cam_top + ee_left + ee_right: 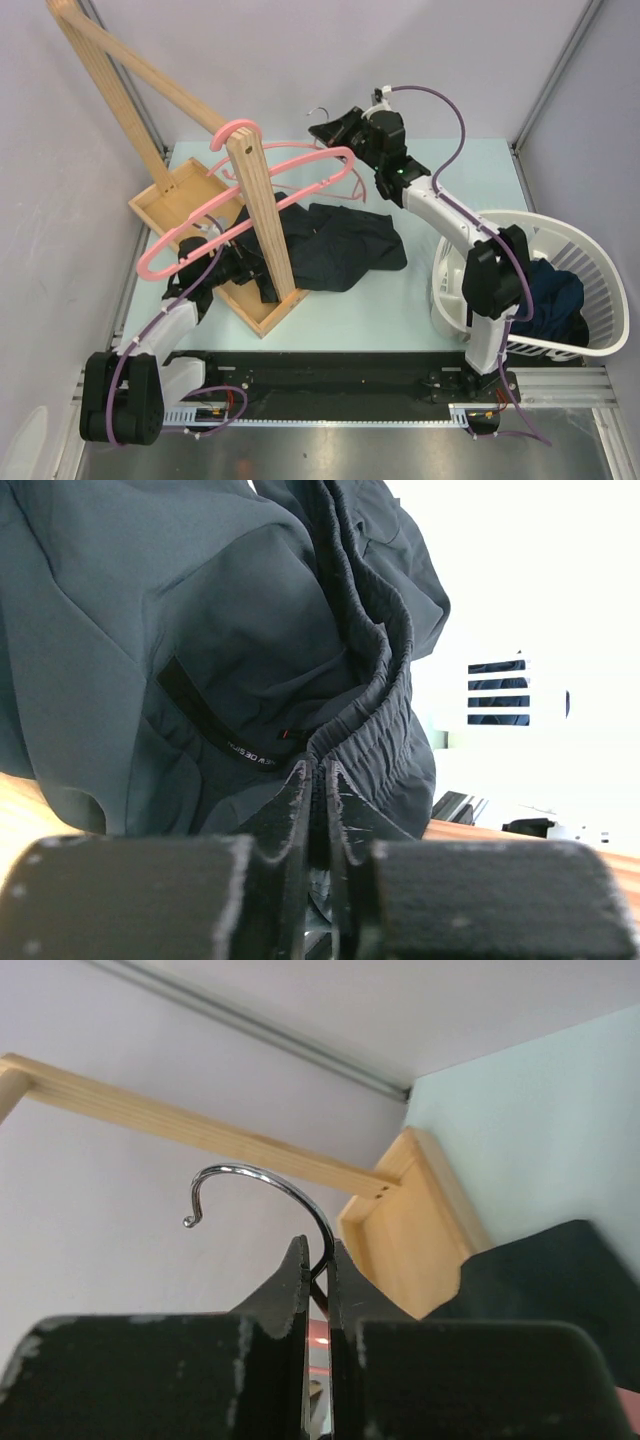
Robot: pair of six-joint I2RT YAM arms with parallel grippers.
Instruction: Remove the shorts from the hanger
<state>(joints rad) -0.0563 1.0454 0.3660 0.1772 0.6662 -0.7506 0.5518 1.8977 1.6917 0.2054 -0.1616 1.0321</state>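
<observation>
The blackish dark green shorts (345, 245) lie crumpled on the table against the wooden stand's base. My left gripper (232, 262) is low beside the stand's post, shut on the shorts' gathered waistband (370, 695); cloth is pinched between its fingertips (322, 770). At the far side of the table my right gripper (332, 130) is shut on the chrome hook (270, 1182) of a pink hanger (305, 150); the wire runs down between its jaws (318, 1252). A second pair of shorts, navy blue (555, 295), lies in the basket.
A wooden stand (262, 215) with a tray base (165, 200) and a slanted arm takes up the left half. A second pink hanger (190, 230) hangs from its peg. A white laundry basket (600, 265) stands at the right beside the right arm's base.
</observation>
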